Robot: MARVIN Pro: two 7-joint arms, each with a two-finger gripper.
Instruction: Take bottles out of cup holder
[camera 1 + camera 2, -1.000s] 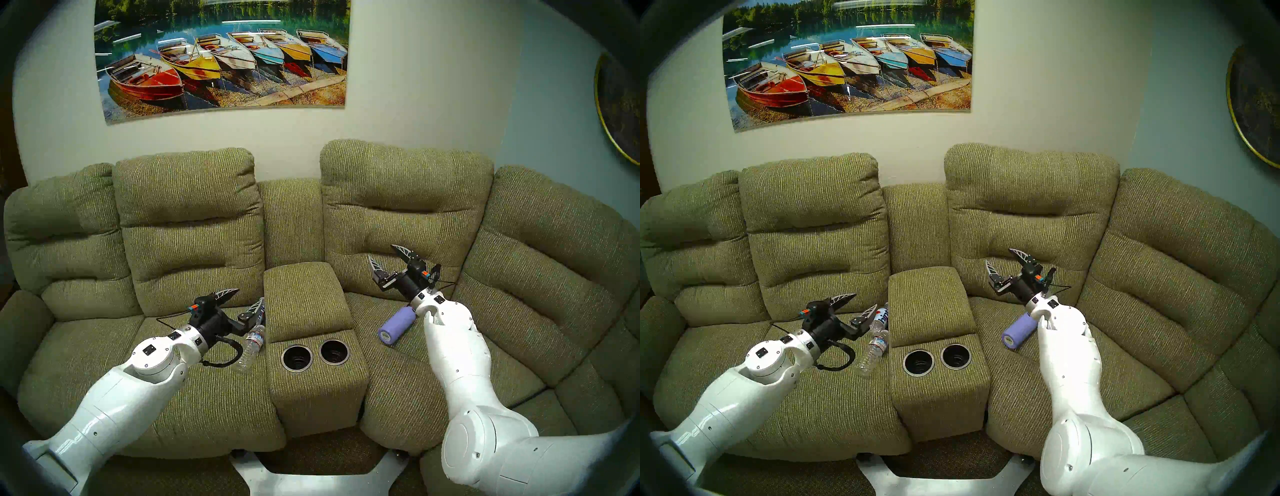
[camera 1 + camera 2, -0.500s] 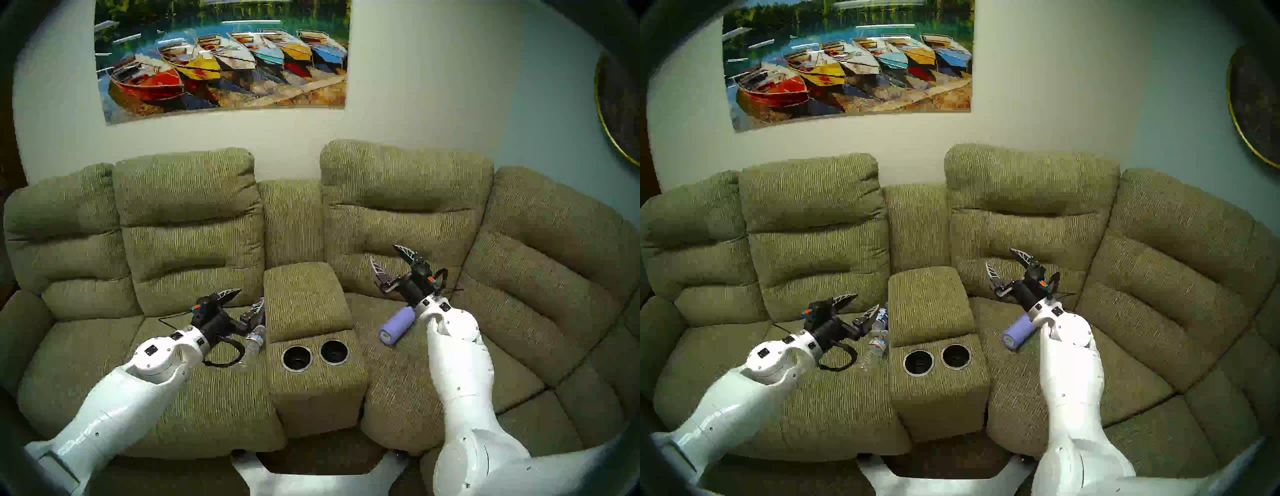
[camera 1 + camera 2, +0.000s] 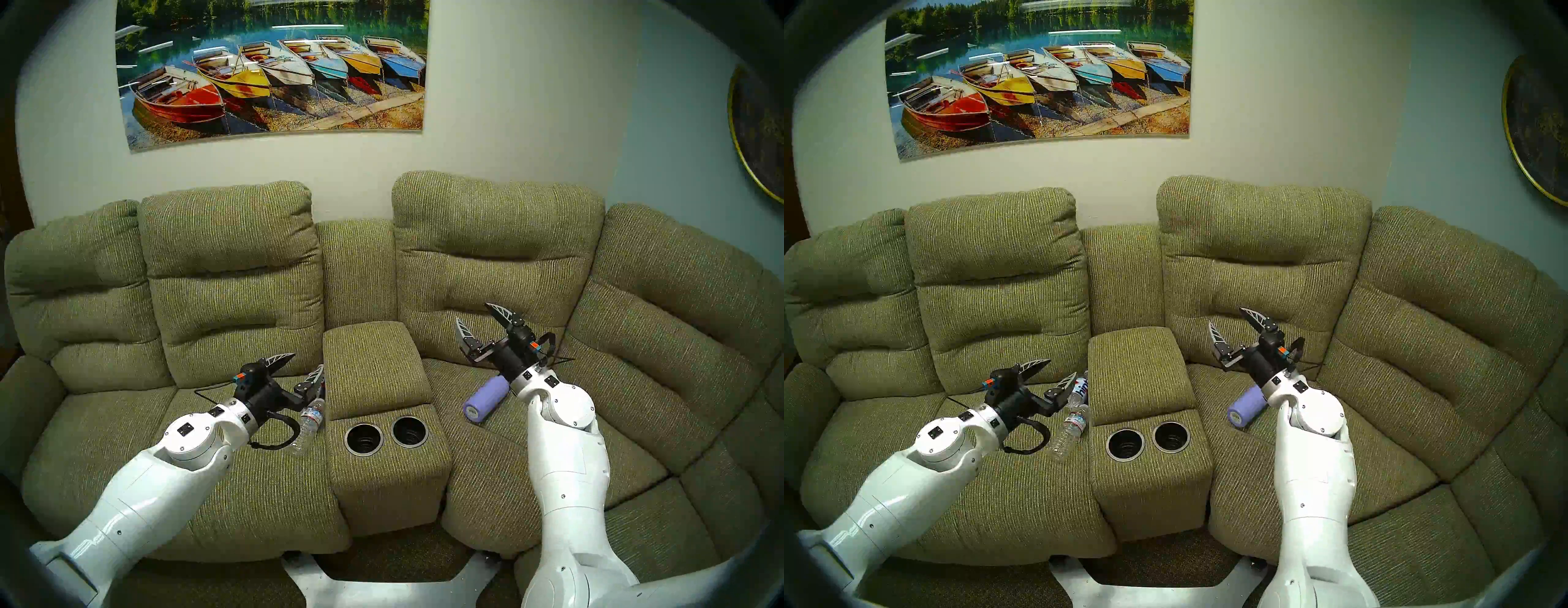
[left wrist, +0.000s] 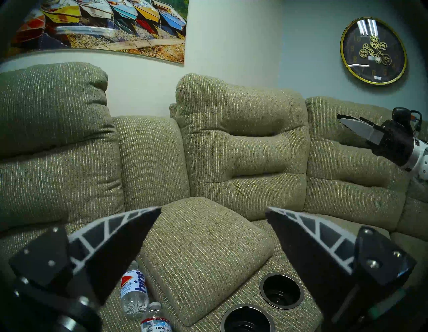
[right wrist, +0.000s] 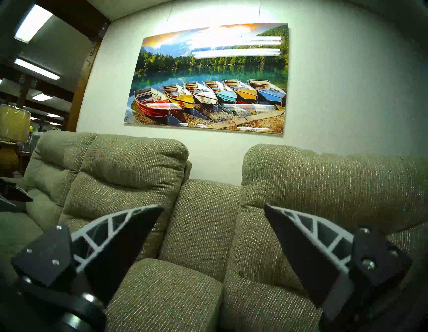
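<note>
The cup holder (image 3: 346, 440) is two black wells with silver rims in the sofa's centre console, and both wells stand empty. The clear "hint" bottle (image 4: 134, 287) lies on the left seat against the console, partly behind my left gripper's finger in the head views. The lavender bottle (image 3: 485, 399) lies on its side on the right seat, its cap end hidden behind my right wrist. My left gripper (image 3: 307, 361) hovers open over the left seat beside the hint bottle (image 3: 1081, 388). My right gripper (image 3: 472, 312) is open and raised above the lavender bottle, pointing at the backrest.
A slim crinkled water bottle (image 3: 309, 424) lies on the left seat just in front of the hint bottle, touching the console side. The padded armrest lid (image 3: 373, 365) rises behind the wells. Sofa backrests close off the far side.
My right arm has drifted slightly right and up, gripper still open. The left arm and all the bottles have stayed put.
</note>
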